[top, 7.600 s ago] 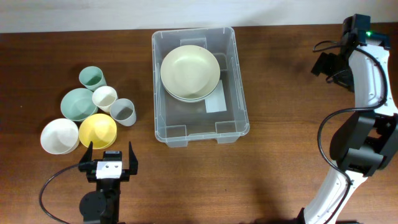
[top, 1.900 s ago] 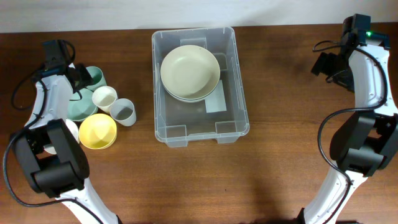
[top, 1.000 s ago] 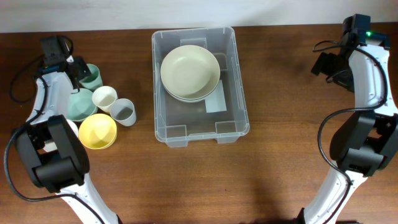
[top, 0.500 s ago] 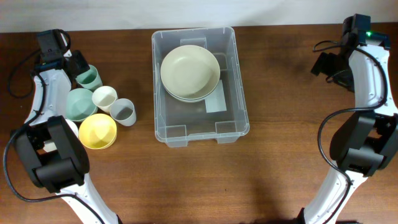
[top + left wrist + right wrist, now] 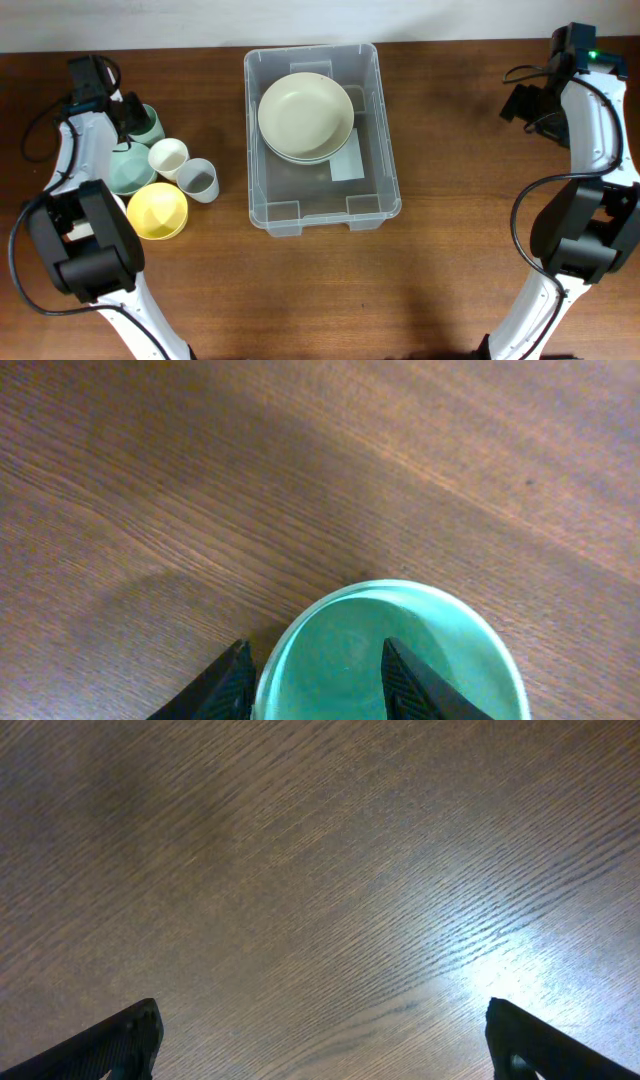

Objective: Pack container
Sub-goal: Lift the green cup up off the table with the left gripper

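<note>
At centre, the container [image 5: 322, 195] sits mouth-up, lengthwise near-to-far.

Clear rectangular container [image 5: 300, 188], upright, open, mid-table.

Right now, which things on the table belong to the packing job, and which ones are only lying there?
Belong to the job: clear container; pale green bowls stacked inside it; teal cup at the left tool; cream cup; grey cup; teal bowl; yellow bowl.

Only lying there: the container's white label; the wooden table itself.
</note>
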{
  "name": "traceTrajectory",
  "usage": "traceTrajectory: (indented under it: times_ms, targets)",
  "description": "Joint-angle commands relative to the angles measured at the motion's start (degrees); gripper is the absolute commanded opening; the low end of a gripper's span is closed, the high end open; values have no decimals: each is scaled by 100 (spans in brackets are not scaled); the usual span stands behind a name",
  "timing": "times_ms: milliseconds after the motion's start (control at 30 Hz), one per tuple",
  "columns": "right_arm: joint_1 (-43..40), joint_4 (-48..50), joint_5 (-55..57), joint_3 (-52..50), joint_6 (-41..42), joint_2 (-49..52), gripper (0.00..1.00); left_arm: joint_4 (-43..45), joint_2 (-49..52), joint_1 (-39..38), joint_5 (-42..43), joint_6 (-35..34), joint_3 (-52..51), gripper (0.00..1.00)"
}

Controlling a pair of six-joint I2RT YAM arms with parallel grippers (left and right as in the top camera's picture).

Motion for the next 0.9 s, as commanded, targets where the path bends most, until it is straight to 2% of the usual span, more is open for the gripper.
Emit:
traceTrajectory:
  times_ms: [0, 100, 267, 433, 667, 867]
  targets:
    - [-26, 4, 28, 13, 33, 0, 99, -28, 146, 31, 59, 52, 118, 43]
    - [-26, 4, 28, 13, 33, 0, 99, -68, 203, 31, 59, 52, 116, 42]
    - [-26, 4, 28, 13, 33, 0, 99, -4, 205, 31, 59, 52, 146, 18]
    - [-26, 4, 28, 13, 33, 0, 99, -2, 205, 31, 57, 52, 352, 2]
    - [-26, 4, 28, 13, 33, 0, 99, -133, 205, 17, 68, 52, 1167, 1]
    - [-26, 4, 28, 13, 33, 0, 99, -1045, 205, -249, 448, 57, 2455, 1]
